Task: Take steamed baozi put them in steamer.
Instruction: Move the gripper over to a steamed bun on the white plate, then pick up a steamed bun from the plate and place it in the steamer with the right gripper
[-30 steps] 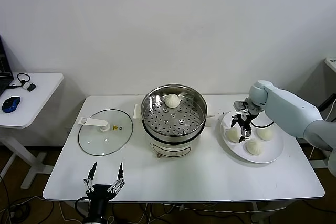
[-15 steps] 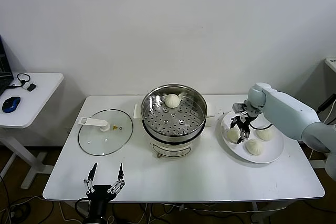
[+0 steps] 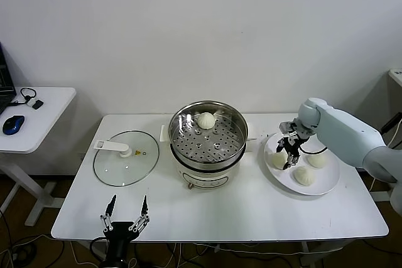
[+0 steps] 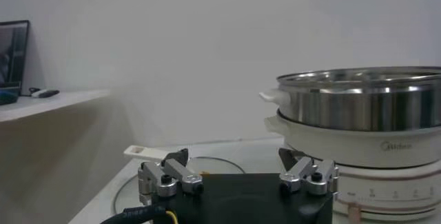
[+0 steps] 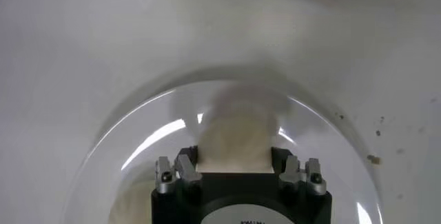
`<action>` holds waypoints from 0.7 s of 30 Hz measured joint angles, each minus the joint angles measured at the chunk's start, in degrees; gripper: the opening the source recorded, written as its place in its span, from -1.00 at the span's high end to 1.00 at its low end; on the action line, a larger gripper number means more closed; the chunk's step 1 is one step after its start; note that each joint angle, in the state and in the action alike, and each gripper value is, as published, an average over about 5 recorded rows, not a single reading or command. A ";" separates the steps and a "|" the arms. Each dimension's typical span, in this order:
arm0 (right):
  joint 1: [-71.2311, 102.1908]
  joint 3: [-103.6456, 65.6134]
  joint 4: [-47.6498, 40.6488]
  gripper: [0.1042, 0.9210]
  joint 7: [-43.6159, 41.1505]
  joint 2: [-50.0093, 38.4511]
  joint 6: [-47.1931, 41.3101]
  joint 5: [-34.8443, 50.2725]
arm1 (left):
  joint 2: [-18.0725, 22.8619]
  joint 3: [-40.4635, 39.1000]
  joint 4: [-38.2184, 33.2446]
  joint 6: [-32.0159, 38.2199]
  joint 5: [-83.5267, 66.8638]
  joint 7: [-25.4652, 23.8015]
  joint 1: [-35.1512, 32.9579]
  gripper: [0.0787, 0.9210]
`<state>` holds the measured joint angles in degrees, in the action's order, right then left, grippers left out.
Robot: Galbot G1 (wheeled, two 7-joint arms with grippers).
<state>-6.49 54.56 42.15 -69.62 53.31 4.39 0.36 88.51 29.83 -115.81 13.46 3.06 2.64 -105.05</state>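
One cream-white baozi point(image 3: 206, 119) lies at the back of the shiny steel steamer point(image 3: 179, 139) on its white pot base. Three more sit on a white plate point(image 3: 326, 183) to the right: two free baozi point(image 3: 304, 175) point(image 3: 318, 159) and the left one point(image 3: 277, 160). My right gripper point(image 3: 287, 155) is down on that left baozi. In the right wrist view the baozi point(image 5: 238, 132) fills the gap between the fingers of the right gripper point(image 5: 236, 160), low over the plate point(image 5: 138, 149). My left gripper point(image 3: 125, 208) is open and parked at the table's front edge.
A flat glass lid point(image 3: 125, 158) lies left of the steamer, just beyond the left gripper point(image 4: 238, 160). The steamer's wall point(image 4: 365, 98) rises to that gripper's right. A side table with a blue mouse point(image 3: 12, 123) stands at the far left.
My right gripper has shifted only slightly over the plate's left baozi, dipping toward it. The left arm has not moved.
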 measured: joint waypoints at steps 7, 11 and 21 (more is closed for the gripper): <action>-3.13 1.23 2.92 -0.41 -0.48 -1.60 -0.36 3.23 | 0.14 -0.04 -0.04 -0.10 0.16 0.07 0.15 -0.77; -5.95 2.58 5.14 -0.41 -0.73 -2.74 -1.05 5.77 | 0.16 -0.09 -0.17 -0.36 0.32 0.11 0.41 -0.77; -15.16 7.59 11.74 -0.41 -1.27 -5.03 -4.15 15.08 | 0.30 -1.19 -0.25 -1.04 1.45 0.25 0.94 -0.77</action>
<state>-21.65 62.15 53.89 -70.89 48.28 0.24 15.44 88.81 28.64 -116.06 12.42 4.51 2.90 -104.11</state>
